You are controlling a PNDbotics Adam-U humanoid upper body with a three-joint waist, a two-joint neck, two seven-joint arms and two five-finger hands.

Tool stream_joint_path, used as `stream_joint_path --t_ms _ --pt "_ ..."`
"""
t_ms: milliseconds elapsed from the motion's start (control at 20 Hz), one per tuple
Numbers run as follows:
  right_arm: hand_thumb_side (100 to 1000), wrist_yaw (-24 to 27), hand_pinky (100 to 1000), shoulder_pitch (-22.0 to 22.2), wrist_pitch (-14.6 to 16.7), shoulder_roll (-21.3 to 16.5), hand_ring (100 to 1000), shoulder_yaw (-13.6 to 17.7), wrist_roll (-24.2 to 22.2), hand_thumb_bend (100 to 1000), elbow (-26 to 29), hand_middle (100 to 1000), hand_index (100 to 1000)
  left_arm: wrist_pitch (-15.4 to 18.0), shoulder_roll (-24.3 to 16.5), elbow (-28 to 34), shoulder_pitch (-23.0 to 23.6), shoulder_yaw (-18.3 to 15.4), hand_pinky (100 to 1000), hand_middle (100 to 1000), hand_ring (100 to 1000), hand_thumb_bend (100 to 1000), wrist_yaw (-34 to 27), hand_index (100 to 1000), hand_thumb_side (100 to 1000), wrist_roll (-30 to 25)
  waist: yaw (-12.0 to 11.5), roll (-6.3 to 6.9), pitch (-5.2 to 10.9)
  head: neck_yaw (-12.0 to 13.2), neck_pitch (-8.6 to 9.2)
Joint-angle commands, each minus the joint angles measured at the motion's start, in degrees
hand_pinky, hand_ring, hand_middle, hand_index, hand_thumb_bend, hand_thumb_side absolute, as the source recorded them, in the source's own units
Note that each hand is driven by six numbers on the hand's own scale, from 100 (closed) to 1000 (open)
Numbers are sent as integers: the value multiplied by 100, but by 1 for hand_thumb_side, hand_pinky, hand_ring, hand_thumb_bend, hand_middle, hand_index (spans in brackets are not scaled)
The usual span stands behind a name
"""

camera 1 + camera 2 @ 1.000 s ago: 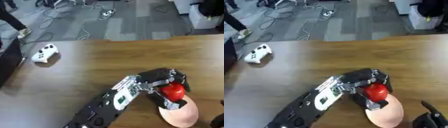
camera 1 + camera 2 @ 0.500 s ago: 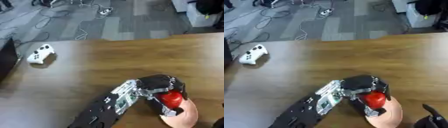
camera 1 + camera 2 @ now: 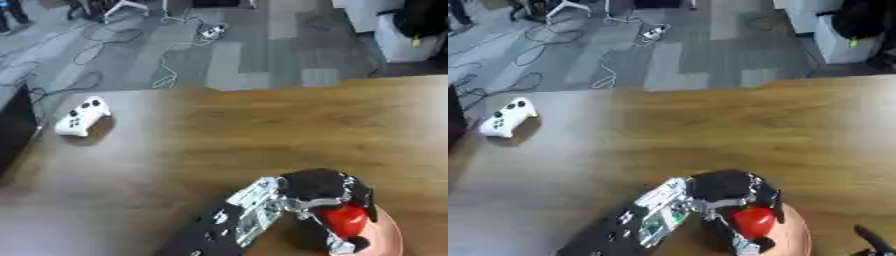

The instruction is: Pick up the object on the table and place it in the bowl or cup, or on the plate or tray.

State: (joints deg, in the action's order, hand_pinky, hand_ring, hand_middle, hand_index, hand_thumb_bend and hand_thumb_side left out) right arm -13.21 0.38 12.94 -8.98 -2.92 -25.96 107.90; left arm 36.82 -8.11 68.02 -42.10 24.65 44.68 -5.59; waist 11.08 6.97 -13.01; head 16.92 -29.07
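My left hand (image 3: 322,189) reaches in from the bottom left on a black and silver arm, its fingers curled round a small red object (image 3: 346,220). The hand holds it just over a pale pink plate (image 3: 390,236) at the table's near edge, bottom right. I cannot tell whether the red object touches the plate. Part of the plate is hidden under the hand. Only a dark tip of my right hand (image 3: 873,241) shows at the bottom right corner of the right eye view.
A white game controller (image 3: 83,116) lies at the far left of the wooden table (image 3: 262,130). Beyond the table's far edge is grey floor with cables (image 3: 166,65) and a white bin (image 3: 398,37).
My left hand with the red object has come lower, still over the plate. The picture has also shifted slightly.
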Motion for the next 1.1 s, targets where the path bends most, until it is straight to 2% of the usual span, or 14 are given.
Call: stream_joint_path --t_ms 50,650,850,900,1000,1050,1100 --pt "911 -30 542 -33 35 19 565 0 16 100 107 556 1000 29 -55 27 -44 -13 100 506 307 100 104 662 133 51 19 -38 64 63 115" --pt "904 -32 543 -32 52 3 565 6 14 100 125 556 1000 94 159 -106 -92 5 100 506 309 100 329 663 132 136 111 -16 70 133 154" --pt "905 -28 543 -42 51 -5 566 7 8 100 128 557 1000 125 200 -129 -77 14 100 584 416 100 420 729 283 174 131 1 63 133 158" --pt "903 -28 543 -44 51 -8 566 8 7 100 130 557 1000 139 196 -131 -73 16 150 624 468 113 447 751 367 187 130 4 62 129 158" --pt "903 -25 543 -45 51 -14 566 10 6 100 131 557 1000 158 184 -134 -71 13 206 666 513 142 512 782 458 218 125 8 65 124 157" --pt "902 -24 543 -46 50 -16 566 11 5 100 130 557 1000 163 179 -133 -71 7 190 656 502 134 547 775 434 234 122 10 66 122 157" --pt "903 -23 544 -45 49 -19 566 11 4 100 130 557 1000 165 173 -130 -74 1 283 709 564 178 586 817 556 247 117 11 68 121 157"
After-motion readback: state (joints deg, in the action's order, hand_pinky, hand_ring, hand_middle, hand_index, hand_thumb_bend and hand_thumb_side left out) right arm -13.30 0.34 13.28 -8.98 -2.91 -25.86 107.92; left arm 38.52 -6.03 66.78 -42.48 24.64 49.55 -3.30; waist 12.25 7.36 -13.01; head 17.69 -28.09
